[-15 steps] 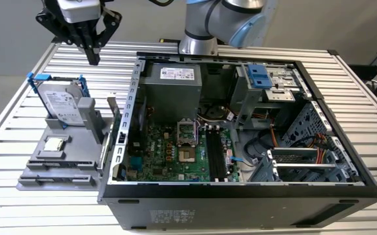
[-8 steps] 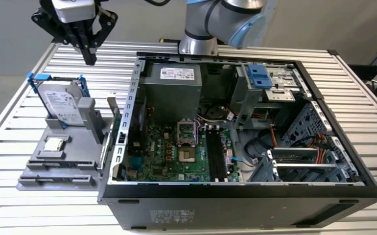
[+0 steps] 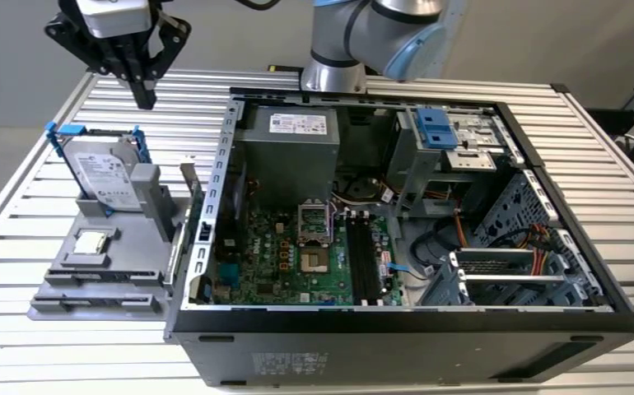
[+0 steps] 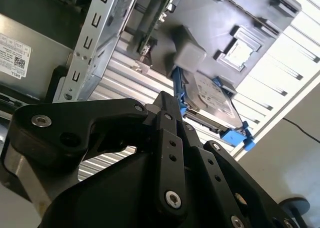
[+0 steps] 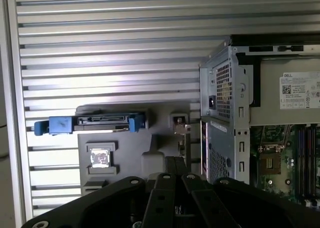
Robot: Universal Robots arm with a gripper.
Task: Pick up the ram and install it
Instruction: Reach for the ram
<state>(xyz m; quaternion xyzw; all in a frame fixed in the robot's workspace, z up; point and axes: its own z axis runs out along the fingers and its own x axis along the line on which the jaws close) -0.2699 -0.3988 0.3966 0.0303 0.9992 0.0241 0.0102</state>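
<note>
Slatted table (image 3: pixel 15 214) is carrying an open PC case (image 3: pixel 405 350) w/ a grey fixture (image 3: pixel 109 284) just beside it at centre-left of the exterior view. The hard drive (image 3: pixel 103 173) is standing in the fixture's back. The ram (image 3: pixel 189 202) is standing on edge across the fixture's front. It's prob. light, stiff and fragile w/ exposed chips, so it's best pinched across its flat faces near mid-length, avoiding contacts. The gripper (image 3: pixel 145 103) is hanging at upper left above the table, beyond the drive. Its fingers are looking pressed together, gripping nothing and touching nothing.
</note>
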